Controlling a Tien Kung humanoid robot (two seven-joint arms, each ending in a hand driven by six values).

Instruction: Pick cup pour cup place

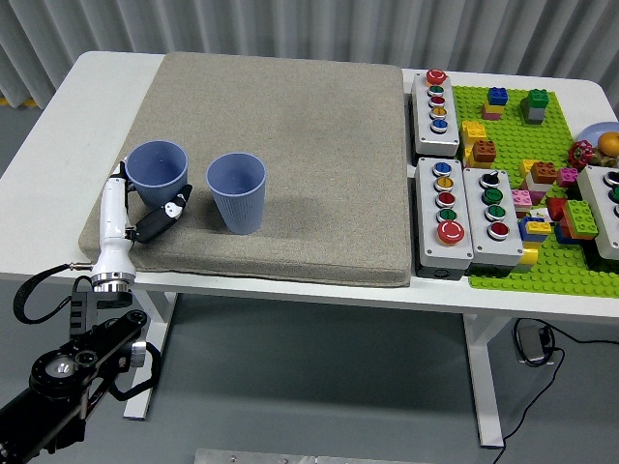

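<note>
Two blue ribbed cups stand upright on the grey mat (309,135). The left cup (157,166) is at the mat's left edge, with my left hand (145,208) shut on its lower part: white fingers on its left side, the black thumb on its front right. The hand hides the cup's base. The second cup (237,189) stands free just to the right, a small gap apart. I cannot see anything inside either cup. My right arm is out of view.
Right of the mat are three grey button boxes (435,114) (447,215) (493,203) and a green baseplate (542,256) with several toy bricks. Another box (607,208) and a bowl (600,135) sit at the right edge.
</note>
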